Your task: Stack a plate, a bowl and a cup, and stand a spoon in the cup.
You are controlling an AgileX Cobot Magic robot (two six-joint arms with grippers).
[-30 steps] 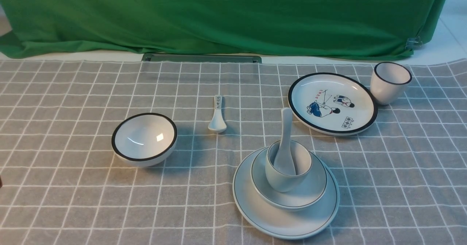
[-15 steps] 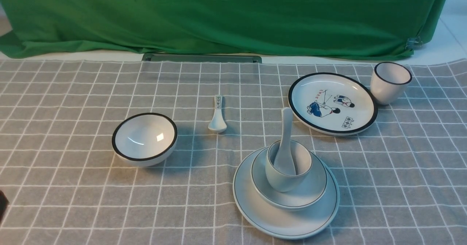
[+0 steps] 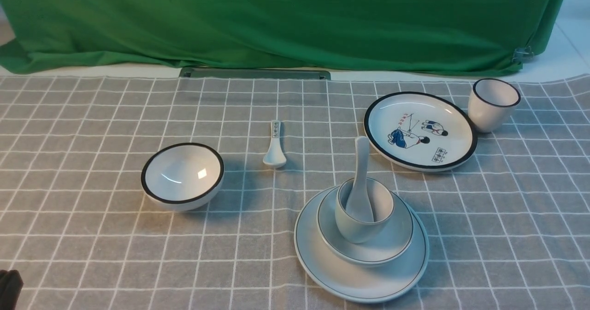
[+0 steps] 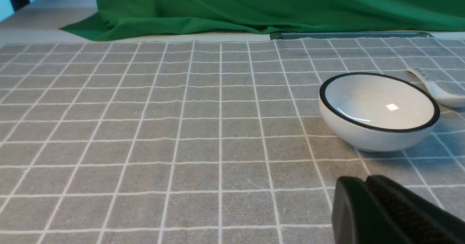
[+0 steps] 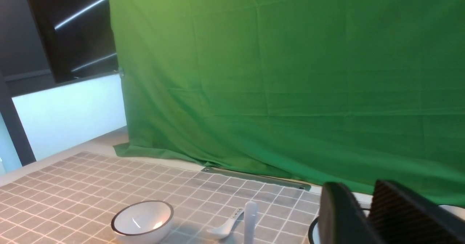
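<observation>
Watching for a knock: I judge that any sweep of my left gripper [image 4: 367,186], jaws together on nothing, low at the near left of the grey checked tablecloth [image 3: 92,236], could knock the black-rimmed bowl. My right gripper [image 5: 363,207] shows a narrow gap between its jaws, nothing in it. The plain white ceramic soup spoon [image 3: 361,181] leans handle-up in the small pale grey cup [image 3: 362,227], inside the pale thin-rimmed bowl [image 3: 396,243] on the large plain plate [image 3: 318,264].
</observation>
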